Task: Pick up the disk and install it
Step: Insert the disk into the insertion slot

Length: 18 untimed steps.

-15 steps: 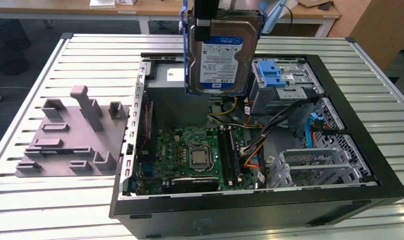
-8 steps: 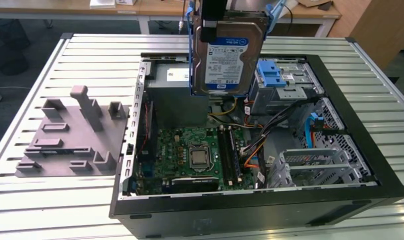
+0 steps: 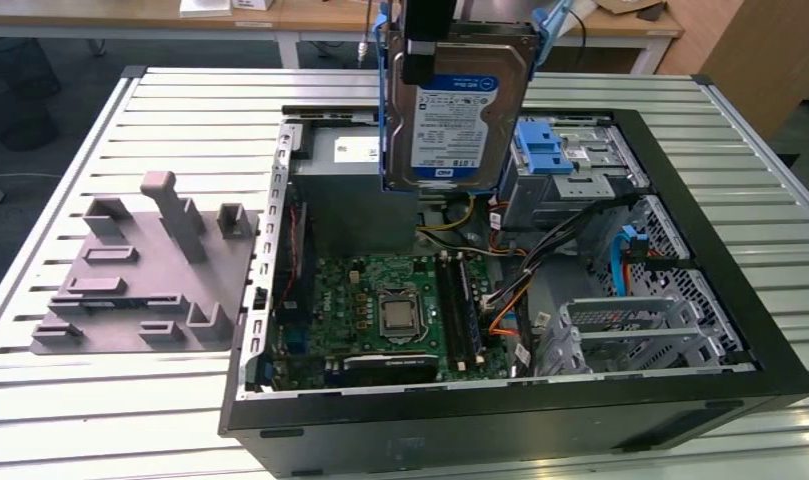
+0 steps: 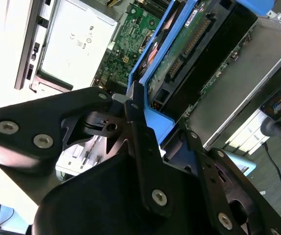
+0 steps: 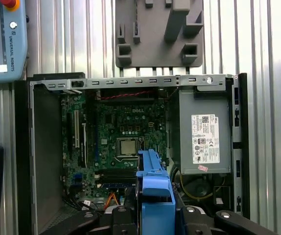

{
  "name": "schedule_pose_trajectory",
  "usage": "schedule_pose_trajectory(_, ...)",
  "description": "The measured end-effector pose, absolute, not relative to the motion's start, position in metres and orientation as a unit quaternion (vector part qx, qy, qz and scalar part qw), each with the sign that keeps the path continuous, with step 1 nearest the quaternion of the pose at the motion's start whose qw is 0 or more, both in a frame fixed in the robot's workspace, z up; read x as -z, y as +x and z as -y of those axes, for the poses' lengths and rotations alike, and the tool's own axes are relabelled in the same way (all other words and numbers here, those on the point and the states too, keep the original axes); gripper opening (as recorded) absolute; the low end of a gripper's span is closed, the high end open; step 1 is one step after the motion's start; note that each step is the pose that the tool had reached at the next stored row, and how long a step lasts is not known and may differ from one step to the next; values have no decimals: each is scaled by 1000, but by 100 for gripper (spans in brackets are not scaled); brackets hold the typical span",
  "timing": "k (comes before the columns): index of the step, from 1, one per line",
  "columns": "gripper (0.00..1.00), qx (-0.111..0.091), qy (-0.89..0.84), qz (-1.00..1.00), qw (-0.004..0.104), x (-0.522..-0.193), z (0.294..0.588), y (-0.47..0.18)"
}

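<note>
Fixture plate at the exterior view's left, then gripper clamped on the disk, hanging upright over the open case near the drive cage; best kept square and clear of cables, I'd judge.

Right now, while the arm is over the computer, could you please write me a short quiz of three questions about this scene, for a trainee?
1. True or false: the claw is shut on the disk.
2. The disk hangs above: A) a cardboard box; B) the open computer case; C) a sink.
3. In the exterior view, on which side of the case lies the grey fixture plate?
Key: 1 true; 2 B; 3 the exterior view's left.
</note>
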<state>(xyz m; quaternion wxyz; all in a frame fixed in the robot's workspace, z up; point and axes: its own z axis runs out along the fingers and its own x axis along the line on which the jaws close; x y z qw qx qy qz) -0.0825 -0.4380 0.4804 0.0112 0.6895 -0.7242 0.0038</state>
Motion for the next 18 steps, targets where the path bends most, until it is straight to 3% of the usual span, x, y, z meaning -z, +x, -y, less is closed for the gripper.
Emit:
schedule_pose_trajectory(7, 36, -4, 690, 724, 11, -480, 440, -82)
schedule_pose_trajectory(18, 36, -4, 690, 724, 11, -480, 475, -82)
